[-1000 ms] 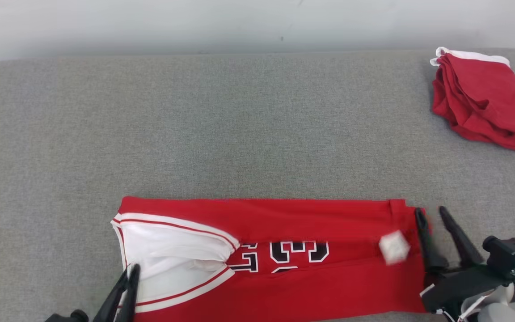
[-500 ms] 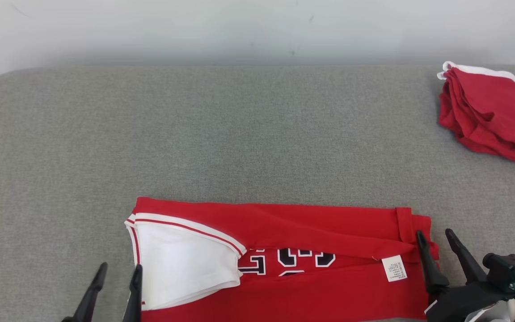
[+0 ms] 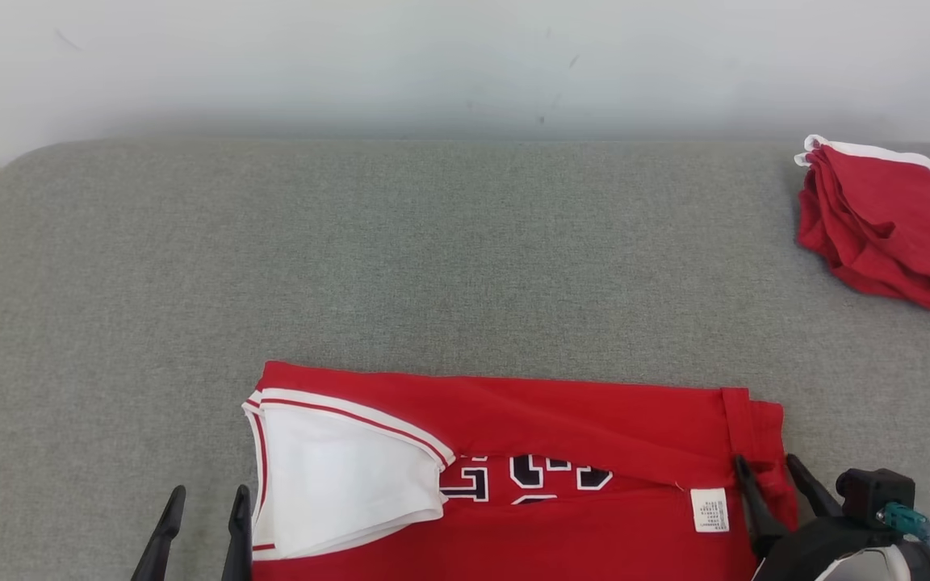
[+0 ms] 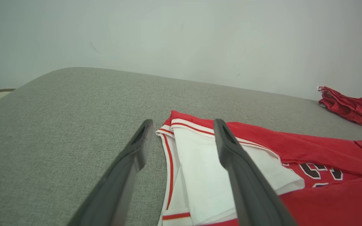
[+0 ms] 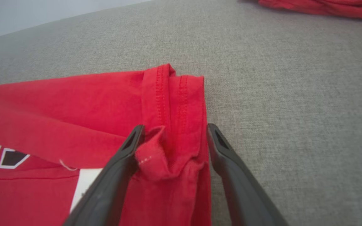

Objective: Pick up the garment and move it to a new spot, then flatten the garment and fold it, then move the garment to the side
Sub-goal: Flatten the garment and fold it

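Left gripper [image 3: 209, 495] has released the garment [image 3: 562, 420] since a second ago; jaws now spread, just left of its white-trimmed end, over bare counter [image 3: 433, 258]. Garment lies folded flat at the counter's near edge, white label [image 3: 710, 510] settled. Right gripper [image 3: 765, 464] jaws spread, straddling the bunched right hem, not pinching. Second red garment [image 3: 885, 218] far right, well apart.

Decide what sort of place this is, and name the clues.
Probably a garment-folding workstation: a grey padded table against a bare wall, holding a part-folded red jersey and another red garment set aside.
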Available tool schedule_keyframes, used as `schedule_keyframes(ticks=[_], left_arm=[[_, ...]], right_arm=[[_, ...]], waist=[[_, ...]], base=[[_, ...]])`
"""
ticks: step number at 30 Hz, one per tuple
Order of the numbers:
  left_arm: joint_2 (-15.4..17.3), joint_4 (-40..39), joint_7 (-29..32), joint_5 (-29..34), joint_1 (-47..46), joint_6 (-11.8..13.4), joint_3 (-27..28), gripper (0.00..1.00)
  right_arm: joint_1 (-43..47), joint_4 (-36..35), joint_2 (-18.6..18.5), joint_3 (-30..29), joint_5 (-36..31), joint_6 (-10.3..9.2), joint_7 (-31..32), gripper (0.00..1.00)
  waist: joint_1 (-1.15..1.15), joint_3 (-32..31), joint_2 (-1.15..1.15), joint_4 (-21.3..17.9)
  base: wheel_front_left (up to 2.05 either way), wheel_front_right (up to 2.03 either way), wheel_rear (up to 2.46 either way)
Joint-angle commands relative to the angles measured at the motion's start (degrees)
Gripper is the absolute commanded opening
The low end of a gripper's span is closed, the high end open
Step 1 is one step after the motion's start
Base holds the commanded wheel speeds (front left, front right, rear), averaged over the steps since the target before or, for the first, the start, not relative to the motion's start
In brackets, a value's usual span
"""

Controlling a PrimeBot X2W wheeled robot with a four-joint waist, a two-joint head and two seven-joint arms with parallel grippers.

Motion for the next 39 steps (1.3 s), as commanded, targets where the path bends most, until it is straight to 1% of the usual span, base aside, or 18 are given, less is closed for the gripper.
schedule_keyframes(ticks=[1,6,9,10,11,12,13,18,22,28,31,38,39], left_arm=[[-0.1,0.0,-0.3,0.3,0.2,-0.2,0.4,1.00],[-1.1,0.1,-0.3,1.0,0.5,-1.0,1.2,1.00],[-1.6,0.3,-0.3,1.4,0.7,-1.6,1.9,1.00],[-1.6,0.3,-0.3,1.4,0.6,-1.8,2.0,1.00],[-1.7,0.3,-0.3,1.5,0.5,-1.9,2.2,1.00],[-1.8,0.3,-0.3,1.6,0.4,-1.9,2.3,1.00],[-1.9,0.3,-0.3,1.6,0.3,-2.0,2.4,1.00],[-2.2,0.6,-0.3,1.8,-0.3,-2.4,2.8,1.00],[-2.4,0.9,-0.3,1.8,-0.4,-2.6,3.3,1.00],[-2.5,1.1,-0.3,1.8,-0.4,-2.8,4.0,1.00],[-2.6,1.3,-0.3,1.7,-0.1,-2.7,4.2,1.00],[-2.6,1.6,-0.3,1.4,-0.1,-2.7,4.7,1.00],[-2.6,1.6,-0.3,1.4,-0.1,-2.7,4.7,1.00]], right_arm=[[0.3,0.4,0.3,-0.2,-0.1,-0.04,0.2,1.00],[1.8,1.8,1.2,-1.5,0.4,-0.04,1.7,1.00],[2.6,2.6,2.0,-1.0,1.3,-0.04,4.2,1.00],[2.7,2.5,2.3,-0.8,1.7,-0.04,4.4,0.80],[2.7,2.3,2.4,-0.6,1.9,-0.03,4.7,0.40],[2.6,2.1,2.4,-0.3,2.0,-0.02,4.8,0.04],[2.4,1.8,2.4,-0.1,2.2,-0.02,4.5,0.00],[0.9,1.1,1.4,-0.5,2.8,-0.04,3.2,0.00],[-0.1,1.5,-1.0,-2.6,2.8,-0.06,1.8,0.00],[-1.2,1.4,-3.6,-5.6,2.2,-0.05,1.7,0.00],[-1.0,-0.9,-3.3,-5.3,3.5,-0.05,2.5,0.00],[0.3,-11.6,-1.3,-0.1,11.1,-0.04,5.7,0.00],[0.3,-11.6,-1.3,-0.1,11.1,-0.04,5.7,0.00]], waist=[[0.00,-0.1,0.00,0.2],[0.00,-0.3,0.00,0.5],[0.00,-0.4,0.00,0.4],[0.00,-0.4,0.00,0.4],[0.00,-0.4,0.00,0.3],[0.00,-0.3,0.00,0.3],[0.00,-0.2,0.00,0.3],[0.00,0.0,0.00,0.4],[0.00,-0.1,0.00,0.3],[0.00,-0.3,0.00,-0.2],[0.00,-0.5,0.00,-0.7],[0.00,-0.9,0.00,-1.4],[0.00,-0.9,0.00,-1.4]], base=[[0.00,0.00,0.00],[0.00,0.00,0.00],[0.00,0.00,0.00],[0.00,0.00,0.00],[0.00,0.00,0.00],[0.00,0.00,0.00],[0.00,0.00,0.00],[0.00,0.00,0.00],[0.00,0.00,0.00],[0.00,0.00,0.00],[0.00,0.00,0.00],[0.00,0.00,0.00],[0.00,0.00,0.00]])
